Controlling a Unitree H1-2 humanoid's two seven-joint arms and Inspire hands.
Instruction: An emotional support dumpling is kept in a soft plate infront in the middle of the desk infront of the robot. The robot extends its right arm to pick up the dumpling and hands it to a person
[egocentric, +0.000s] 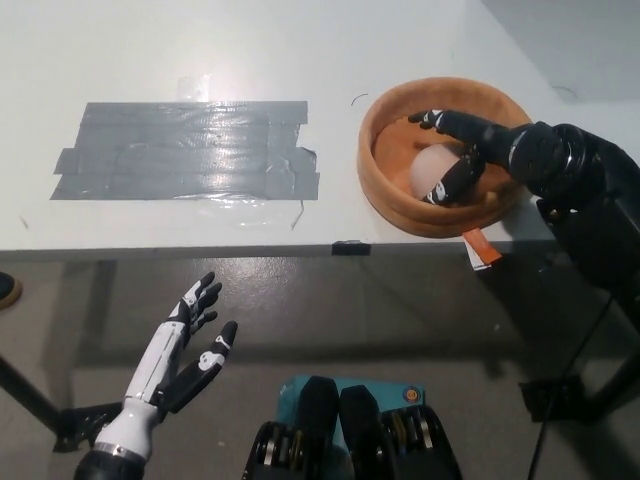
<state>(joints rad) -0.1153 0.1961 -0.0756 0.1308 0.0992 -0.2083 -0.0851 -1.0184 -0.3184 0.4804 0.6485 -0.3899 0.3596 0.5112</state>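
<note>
From up here I see only part of the dumpling (432, 168): a pale rounded lump inside the soft orange plate (385, 125), with its right side covered by my right hand (462, 152). That black hand reaches in from about 3 o'clock, fingers spread over the top and a lower finger curled against the dumpling's near side; it touches the dumpling, but I cannot tell whether the fingers have actually closed into a grip or merely rest on it. The forearm behind it hides the plate's right rim and is cut off by the picture's edge. The plate sits on the white desk (180, 50) toward 2 o'clock from the centre, close to the near edge. A small orange and white tag (482, 249) pokes out just below the plate at 5 o'clock, hanging past the desk edge. Well apart, at 10 o'clock, a wide patch of grey tape (190, 150) lies flat and shiny on the desk. My white left hand (190, 345) hangs at 7 o'clock, below desk level, fingers apart and holding nothing.
</note>
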